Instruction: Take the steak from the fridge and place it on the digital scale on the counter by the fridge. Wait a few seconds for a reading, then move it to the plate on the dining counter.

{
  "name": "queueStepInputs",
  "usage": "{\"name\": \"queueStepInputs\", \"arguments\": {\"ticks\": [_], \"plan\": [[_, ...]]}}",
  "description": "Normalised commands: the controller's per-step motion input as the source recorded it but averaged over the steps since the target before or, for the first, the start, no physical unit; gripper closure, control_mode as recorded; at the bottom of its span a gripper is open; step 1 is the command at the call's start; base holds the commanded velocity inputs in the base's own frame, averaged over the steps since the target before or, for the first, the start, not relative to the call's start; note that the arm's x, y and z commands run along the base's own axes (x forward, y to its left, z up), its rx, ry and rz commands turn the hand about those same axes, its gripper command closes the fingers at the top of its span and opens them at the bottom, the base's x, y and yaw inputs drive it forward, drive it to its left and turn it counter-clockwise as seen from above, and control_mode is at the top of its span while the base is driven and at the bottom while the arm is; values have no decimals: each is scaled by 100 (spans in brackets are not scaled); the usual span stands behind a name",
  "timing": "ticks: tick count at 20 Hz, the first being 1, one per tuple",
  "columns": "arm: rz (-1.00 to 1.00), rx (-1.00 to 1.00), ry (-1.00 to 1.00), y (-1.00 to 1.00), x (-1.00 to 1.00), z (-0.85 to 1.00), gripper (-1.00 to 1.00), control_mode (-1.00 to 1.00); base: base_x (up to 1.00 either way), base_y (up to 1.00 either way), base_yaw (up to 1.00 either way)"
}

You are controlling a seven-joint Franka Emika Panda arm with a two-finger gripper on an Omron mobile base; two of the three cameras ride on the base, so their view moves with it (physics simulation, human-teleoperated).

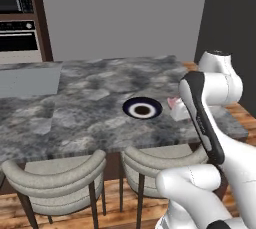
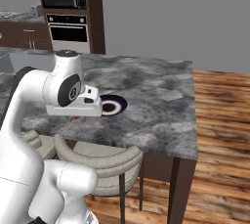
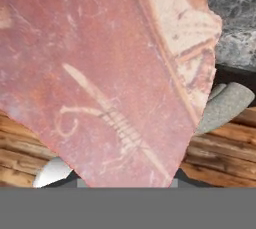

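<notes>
Long dining counter (image 1: 90, 98) of grey marbled stone across both base views, its near edge overhanging two grey curved-back chairs (image 1: 60, 175) (seats and legs partly cut off by the frame and by the arm). Wooden floor (image 2: 219, 135) to the right and below. Beyond the slab, dark brown cabinetry with a built-in oven (image 2: 68, 32) and microwave, cropped at the top edge.

White arm folded over the near right part of the slab in the left base view, its forearm hiding most of the hand. Round plate (image 1: 142, 108) with dark rim and white ring around a dark brown centre flat on the stone, just left of the hand; in the right base view partly covered by the hand, with only its right half showing.

Gripper (image 2: 78, 116) tucked beneath the hand's white body, finger tips hidden in every view. Steak (image 3: 100, 73) pressed right up against the hand camera, a red-pink marbled slab with a paler fatty edge, covering the finger tips; a small pink sliver (image 1: 173, 102) beside the forearm in the left base view, just right of the plate. Probably clamped narrowly on the steak, judging by how the meat hangs before the lens above floor and chair back, though the contact itself cannot be made out.
</notes>
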Motion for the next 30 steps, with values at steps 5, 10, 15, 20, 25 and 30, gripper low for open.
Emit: {"name": "queueStepInputs", "arguments": {"ticks": [5, 10, 15, 20, 25, 30], "plan": [[-3, 0, 13, 7, 100, -40, 100, -100, 0, 0, 0], [-1, 0, 19, 4, 100, -76, 100, -100, 0, 0, 0], [-1, 0, 7, 11, 100, -46, 100, -100, 0, 0, 0], [-1, 0, 0, 1, 69, 5, 100, -100, 0, 0, 0], [0, 0, 0, 0, 42, -1, 100, -100, 0, 0, 0], [0, 0, -1, 0, 23, -32, 100, -100, 0, 0, 0]]}}
